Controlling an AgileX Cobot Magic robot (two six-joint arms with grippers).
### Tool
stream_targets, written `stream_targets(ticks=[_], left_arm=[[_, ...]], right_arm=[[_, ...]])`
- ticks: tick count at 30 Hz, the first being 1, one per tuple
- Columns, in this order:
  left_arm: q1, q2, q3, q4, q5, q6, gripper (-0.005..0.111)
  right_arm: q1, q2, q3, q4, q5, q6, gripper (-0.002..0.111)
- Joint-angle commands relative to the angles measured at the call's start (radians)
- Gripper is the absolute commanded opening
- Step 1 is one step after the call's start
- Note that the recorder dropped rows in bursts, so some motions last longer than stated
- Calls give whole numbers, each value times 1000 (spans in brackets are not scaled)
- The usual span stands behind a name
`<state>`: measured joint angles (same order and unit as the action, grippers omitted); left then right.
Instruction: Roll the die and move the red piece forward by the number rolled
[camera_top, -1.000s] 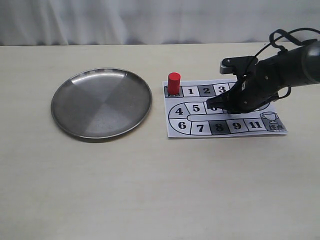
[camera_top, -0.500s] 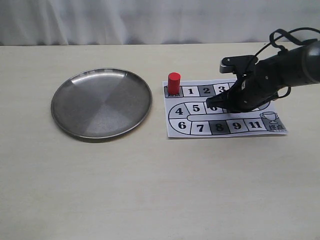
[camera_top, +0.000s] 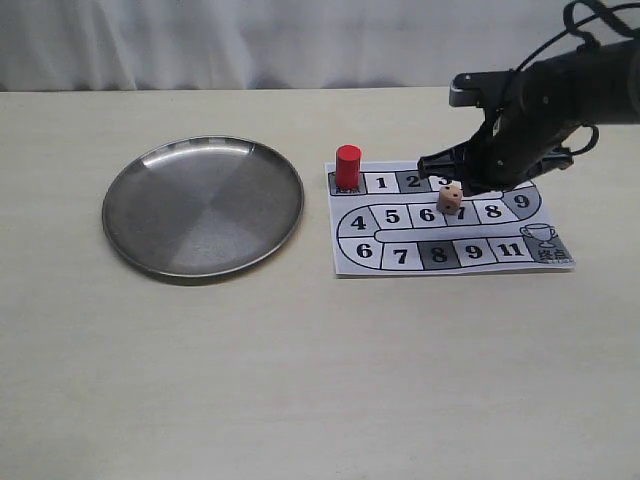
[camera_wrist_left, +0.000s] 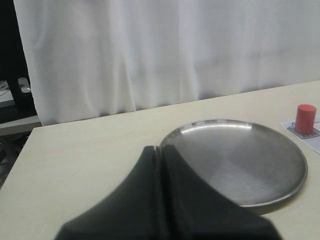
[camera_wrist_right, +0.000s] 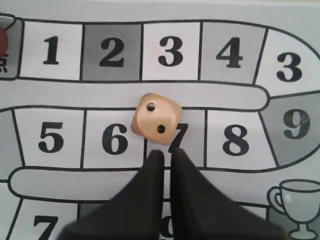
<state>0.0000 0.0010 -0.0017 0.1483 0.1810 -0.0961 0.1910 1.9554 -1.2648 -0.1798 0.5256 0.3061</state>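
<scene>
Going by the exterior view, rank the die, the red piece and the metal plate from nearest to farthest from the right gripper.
1. die, just beside the right gripper.
2. red piece, at the board's left corner.
3. metal plate, far left.

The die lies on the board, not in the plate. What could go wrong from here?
The die straddles squares 6 and 7, showing two; the shut right gripper close by could knock it and change the reading. The red piece stands on the start square; moving it might drag the paper board.
</scene>
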Motion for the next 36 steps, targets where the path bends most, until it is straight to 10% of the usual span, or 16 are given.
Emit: stream_targets(ticks=[1, 10, 17, 32, 36], left_arm=[[-1, -1, 2, -4, -7, -2, 0], [-1, -1, 2, -4, -7, -2, 0], [-1, -1, 2, -4, -7, -2, 0], [-1, -1, 2, -4, -7, -2, 0], [-1, -1, 2, -4, -7, -2, 0]], right_arm=[[43, -13, -67, -42, 68, -7, 7], [162, 26, -207, -72, 26, -7, 56], [195, 148, -336, -52, 28, -7, 74], [196, 363, -501, -9, -39, -7, 76], [196, 368, -501, -11, -55, -7, 59]])
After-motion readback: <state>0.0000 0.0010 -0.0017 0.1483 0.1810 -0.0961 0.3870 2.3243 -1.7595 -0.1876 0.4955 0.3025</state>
